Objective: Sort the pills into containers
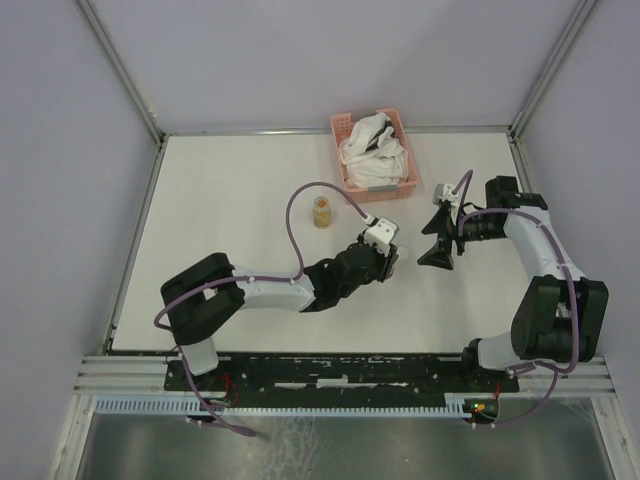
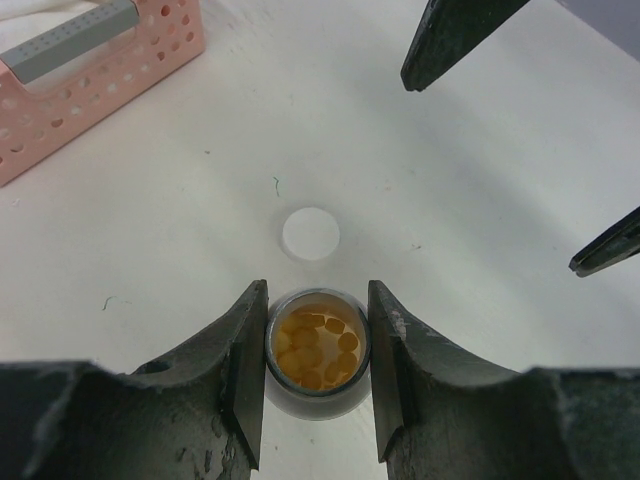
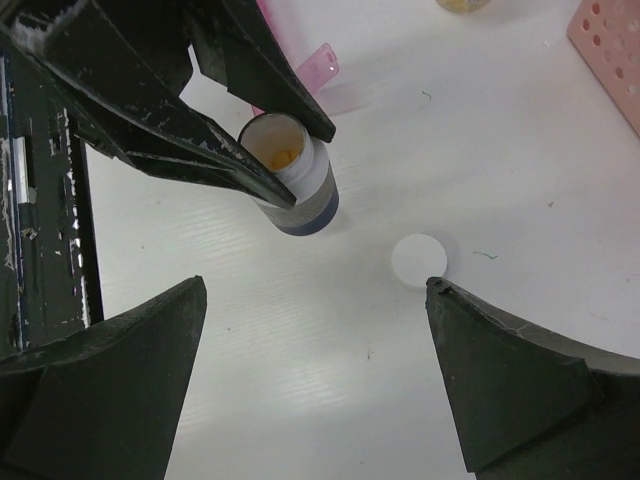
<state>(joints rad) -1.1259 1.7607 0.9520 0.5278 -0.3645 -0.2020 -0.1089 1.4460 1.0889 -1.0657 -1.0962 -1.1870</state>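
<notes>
Top external view: the left gripper is positioned near the centre of the white table, and the right gripper is just beside it, fingers pointing toward it. A pink lattice basket containing white cloths stands at the far edge. A small jar with yellow contents stands to the left of the basket and the left gripper's fingers. What the left gripper holds cannot be resolved here. Left wrist view: the left jaws are set narrow, clamped on an upright, open pill bottle that contains orange-yellow pills. A round white cap lies flat on the table just beyond the bottle, not touching it. Right wrist view: the right jaws are spread wide and hold nothing, with the cap on the table between and ahead of them. A magenta translucent tab, probably one end of the pill-box strip, projects from behind the left gripper's fingers. Its compartments are hidden.
</notes>
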